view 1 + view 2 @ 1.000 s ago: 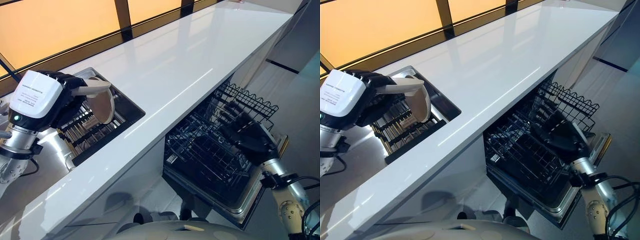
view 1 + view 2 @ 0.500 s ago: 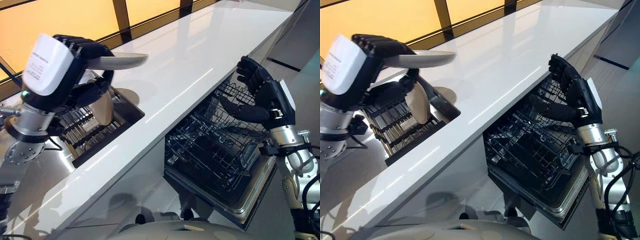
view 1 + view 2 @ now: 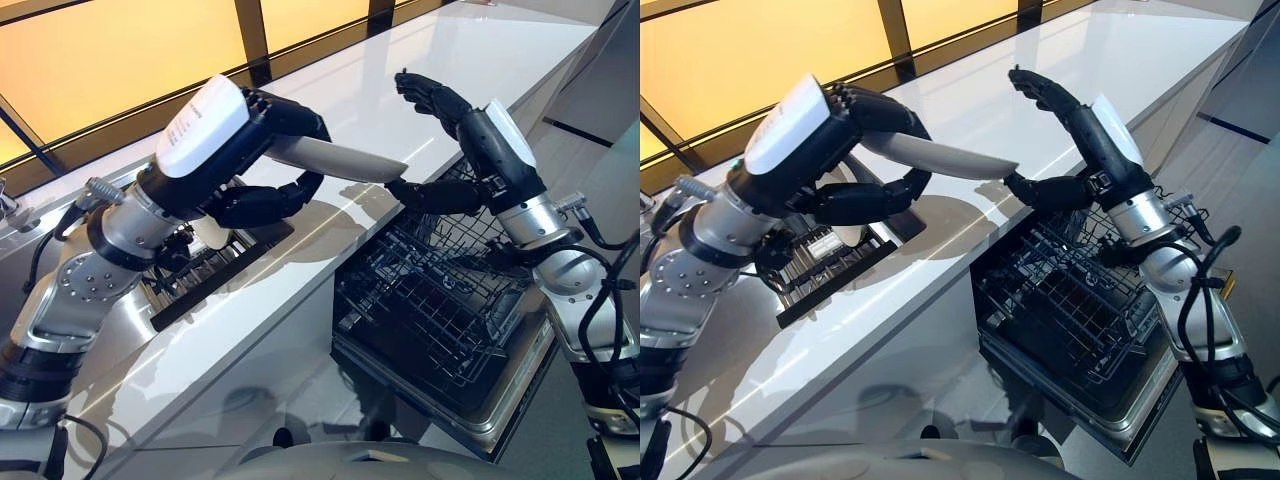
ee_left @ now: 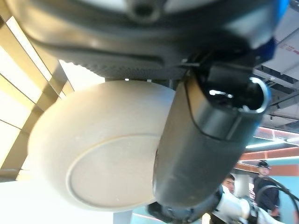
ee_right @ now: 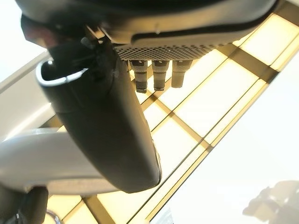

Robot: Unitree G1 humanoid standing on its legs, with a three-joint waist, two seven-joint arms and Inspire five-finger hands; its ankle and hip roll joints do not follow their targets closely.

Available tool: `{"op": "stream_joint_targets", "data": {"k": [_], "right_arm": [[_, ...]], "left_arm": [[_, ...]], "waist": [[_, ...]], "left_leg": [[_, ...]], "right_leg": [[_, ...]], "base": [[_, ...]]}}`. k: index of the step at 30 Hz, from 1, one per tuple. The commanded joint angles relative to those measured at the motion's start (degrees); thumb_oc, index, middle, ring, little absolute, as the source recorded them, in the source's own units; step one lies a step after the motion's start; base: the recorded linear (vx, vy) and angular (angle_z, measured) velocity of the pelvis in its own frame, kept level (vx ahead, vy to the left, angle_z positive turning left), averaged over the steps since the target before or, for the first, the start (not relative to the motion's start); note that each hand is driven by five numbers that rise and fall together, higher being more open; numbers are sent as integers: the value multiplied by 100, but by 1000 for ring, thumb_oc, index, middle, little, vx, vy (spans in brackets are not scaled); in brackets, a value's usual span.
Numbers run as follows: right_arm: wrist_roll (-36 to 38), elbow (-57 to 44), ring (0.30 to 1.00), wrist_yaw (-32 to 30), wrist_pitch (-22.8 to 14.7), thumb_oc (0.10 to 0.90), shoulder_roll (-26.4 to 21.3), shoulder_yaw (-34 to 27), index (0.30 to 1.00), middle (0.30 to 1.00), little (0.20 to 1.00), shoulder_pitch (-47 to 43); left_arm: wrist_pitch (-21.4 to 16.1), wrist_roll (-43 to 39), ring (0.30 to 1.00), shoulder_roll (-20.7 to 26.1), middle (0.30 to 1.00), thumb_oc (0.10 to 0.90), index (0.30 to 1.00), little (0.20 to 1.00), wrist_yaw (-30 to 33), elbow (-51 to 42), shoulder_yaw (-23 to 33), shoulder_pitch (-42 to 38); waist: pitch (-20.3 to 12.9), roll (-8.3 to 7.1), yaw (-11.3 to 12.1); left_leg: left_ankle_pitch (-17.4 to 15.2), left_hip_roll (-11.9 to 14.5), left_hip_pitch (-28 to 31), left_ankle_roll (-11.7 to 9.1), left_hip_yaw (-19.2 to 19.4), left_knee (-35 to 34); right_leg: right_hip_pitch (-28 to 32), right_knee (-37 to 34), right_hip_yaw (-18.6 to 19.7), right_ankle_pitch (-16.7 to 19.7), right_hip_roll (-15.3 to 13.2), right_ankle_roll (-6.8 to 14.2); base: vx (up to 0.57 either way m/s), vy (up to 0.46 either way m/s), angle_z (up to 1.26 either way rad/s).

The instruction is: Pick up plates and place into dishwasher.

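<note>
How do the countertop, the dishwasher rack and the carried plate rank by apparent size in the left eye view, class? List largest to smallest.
1. Countertop: spans most of the view.
2. Dishwasher rack: a broad wire basket below the counter edge.
3. Plate: seen nearly edge-on in the left hand, so it looks thin; its true face is larger than it appears here.

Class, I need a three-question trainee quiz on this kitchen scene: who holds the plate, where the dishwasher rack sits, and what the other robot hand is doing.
1. True or false: the left robot hand grips the round cream ceramic plate.
2. The right robot hand is: A) open beside the plate's rim, B) clenched on a cup.
3. Fill in: the black wire dishwasher rack sits pulled out below the white glossy ____.

Key: 1 true; 2 A; 3 countertop.
</note>
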Motion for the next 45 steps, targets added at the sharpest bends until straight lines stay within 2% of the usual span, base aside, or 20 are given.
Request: {"op": "stream_joint_targets", "data": {"k": [1,13,18,19,20,21,27,34,40,45], "right_arm": [[223,-519,900,104,-289,800,-367,73,900,900,900,-1143],[740,-588,900,820,-63,800,-191,857,900,900,900,-1770],[844,-644,900,717,-83,800,-89,966,900,900,900,-1876],[828,-639,853,644,-121,745,-55,963,853,853,845,-1872],[776,-630,768,537,-169,646,-11,949,768,768,746,-1855],[759,-613,300,463,-208,100,35,938,300,300,200,-1848],[811,-595,300,44,-393,100,258,757,300,300,200,-1689],[504,-486,300,-278,-439,100,419,590,300,300,200,-1451],[302,-303,300,-468,-377,100,354,375,300,300,200,-1174],[404,-242,300,-598,-403,100,365,122,300,300,200,-888]], "left_arm": [[11,-797,300,-21,300,100,300,200,176,102,-203,-969],[206,-926,300,-140,300,100,300,200,157,238,-648,-1335],[344,-943,300,-188,300,100,300,200,177,253,-714,-1347],[361,-950,300,-200,300,100,300,200,177,260,-724,-1342],[366,-921,300,-226,300,100,300,200,174,267,-722,-1317],[380,-889,300,-246,300,100,300,200,176,272,-730,-1304],[522,-793,300,-356,300,100,300,200,181,313,-682,-1147],[795,-316,300,-444,300,100,300,200,691,491,-543,-925],[723,-143,300,-389,300,100,300,200,1300,704,-132,-576],[697,-102,300,-430,300,100,300,200,1539,769,307,-148]], "waist": [[-284,-30,24],[-308,-72,89],[-310,-82,118],[-304,-79,124],[-300,-77,132],[-297,-74,134],[-292,-57,144],[-277,-25,155],[-287,-35,163],[-277,-38,174]], "left_leg": [[-738,-693,176,556,231,13],[-706,-677,184,528,214,13],[-699,-675,194,529,190,13],[-698,-676,197,531,179,13],[-700,-680,198,534,168,13],[-700,-683,199,537,163,13],[-705,-689,203,544,140,13],[-699,-694,219,554,130,13],[-696,-670,223,548,151,13],[-691,-659,242,544,158,13]], "right_leg": [[-49,473,-100,-545,521,69],[17,419,-132,-560,566,2],[56,405,-142,-577,585,-24],[58,407,-143,-580,588,-29],[67,402,-144,-585,591,-33],[69,404,-145,-590,593,-36],[78,393,-149,-598,608,-46],[97,396,-170,-613,610,-56],[101,406,-175,-628,615,-69],[115,410,-181,-634,619,-83]], "base": [[6,-20,3],[7,-8,2],[0,0,0],[27,-8,4],[16,-7,5],[12,-8,5],[1,-1,1],[0,0,0],[0,0,0],[13,-7,0]]}}
